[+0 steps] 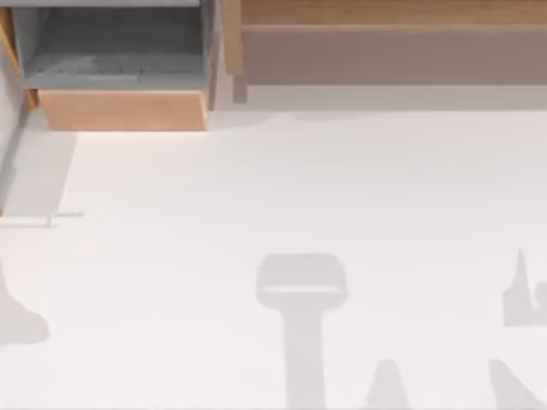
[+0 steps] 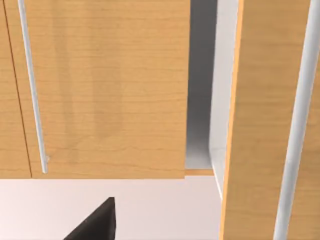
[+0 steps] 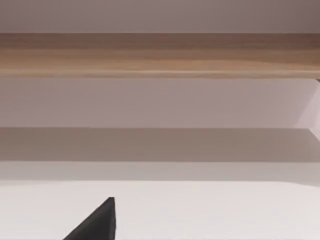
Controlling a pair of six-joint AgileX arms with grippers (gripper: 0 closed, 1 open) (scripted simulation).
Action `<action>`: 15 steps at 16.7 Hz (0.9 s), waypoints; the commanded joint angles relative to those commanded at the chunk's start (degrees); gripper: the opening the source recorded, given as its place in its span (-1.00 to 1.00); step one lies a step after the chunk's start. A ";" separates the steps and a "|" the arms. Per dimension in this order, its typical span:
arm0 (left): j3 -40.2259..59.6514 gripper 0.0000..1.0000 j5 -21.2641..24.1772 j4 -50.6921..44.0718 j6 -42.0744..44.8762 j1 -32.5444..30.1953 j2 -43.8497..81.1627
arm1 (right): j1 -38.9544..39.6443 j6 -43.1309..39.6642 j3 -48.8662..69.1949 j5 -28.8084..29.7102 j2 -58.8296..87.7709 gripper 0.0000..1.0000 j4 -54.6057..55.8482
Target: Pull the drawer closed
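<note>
The drawer (image 1: 122, 109) stands open, facing the left pincer (image 2: 95, 222).

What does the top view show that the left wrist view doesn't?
Top view alone: the drawer at the table's far left, open, its grey floor visible behind the tan front panel, and the wider shelf unit to its right. Left wrist view alone: a slim silver handle bar on a wood panel, and a dark finger of the left gripper. Both: the white table and tan wood fronts.
</note>
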 joint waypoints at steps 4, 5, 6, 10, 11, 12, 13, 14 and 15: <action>3.51 1.00 -2.55 -1.90 0.00 -2.57 1.46 | 0.00 0.00 0.00 0.00 0.00 1.00 0.00; 4.16 1.00 -3.03 -2.27 -0.01 -3.05 1.74 | 0.00 0.00 0.00 0.00 0.00 1.00 0.00; 4.38 1.00 -3.18 -2.39 -0.01 -3.20 1.83 | 0.00 0.00 0.00 0.00 0.00 1.00 0.00; 4.38 0.85 -3.18 -2.39 -0.01 -3.20 1.83 | 0.00 0.00 0.00 0.00 0.00 1.00 0.00; 4.38 0.70 -3.18 -2.39 -0.01 -3.20 1.83 | 0.00 0.00 0.00 0.00 0.00 1.00 0.00; 4.38 0.55 -3.18 -2.39 -0.01 -3.20 1.83 | 0.00 0.00 0.00 0.00 0.00 1.00 0.00; 4.38 0.40 -3.18 -2.39 -0.01 -3.20 1.83 | 0.00 0.00 0.00 0.00 0.00 1.00 0.00; 4.38 0.25 -3.18 -2.39 -0.01 -3.20 1.83 | 0.00 0.00 0.00 0.00 0.00 1.00 0.00; 4.38 0.10 -3.18 -2.39 -0.01 -3.20 1.83 | 0.00 0.00 0.00 0.00 0.00 1.00 0.00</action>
